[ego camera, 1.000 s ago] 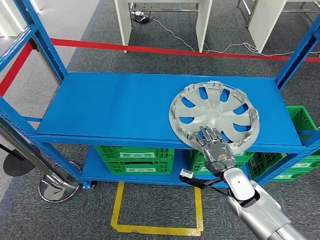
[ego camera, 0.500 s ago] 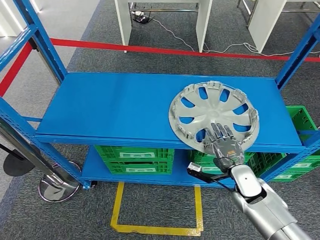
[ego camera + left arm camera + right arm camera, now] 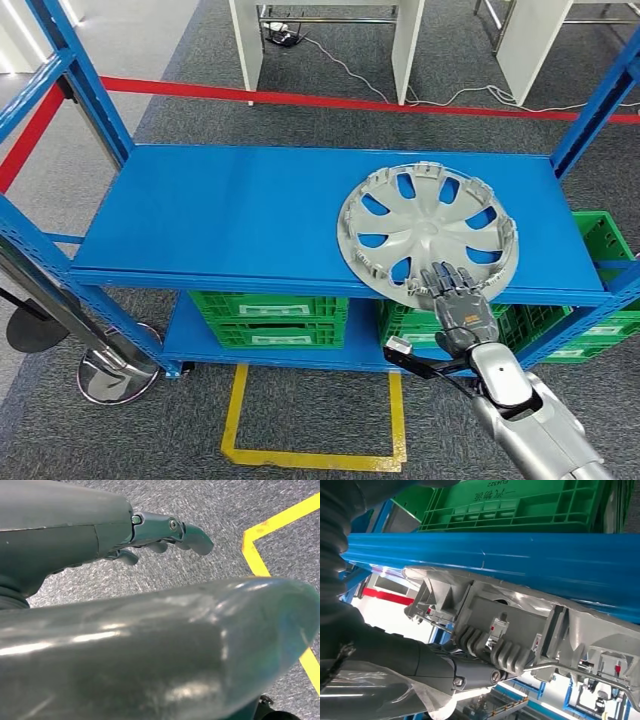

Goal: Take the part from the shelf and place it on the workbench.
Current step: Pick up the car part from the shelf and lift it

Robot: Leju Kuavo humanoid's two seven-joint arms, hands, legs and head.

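Observation:
A silver-grey wheel cover (image 3: 426,230) lies flat on the right part of the blue shelf (image 3: 226,210), its front rim jutting slightly over the shelf's front edge. My right hand (image 3: 460,305) reaches up from below with its fingers spread over that front rim. In the right wrist view its fingertips (image 3: 501,652) press against the clips on the wheel cover's rim (image 3: 584,625), beside the blue shelf edge (image 3: 508,555). No closed grip is visible. My left hand (image 3: 162,530) hangs over the grey floor, fingers loosely extended and holding nothing.
Green crates (image 3: 268,318) fill the lower shelf under the wheel cover. Blue uprights (image 3: 83,85) frame the shelf on both sides. A yellow floor marking (image 3: 309,458) lies in front, and red tape (image 3: 302,100) runs behind the shelf.
My right hand has slid to the right along the wheel cover's front rim and drawn back slightly. The wheel cover has not moved.

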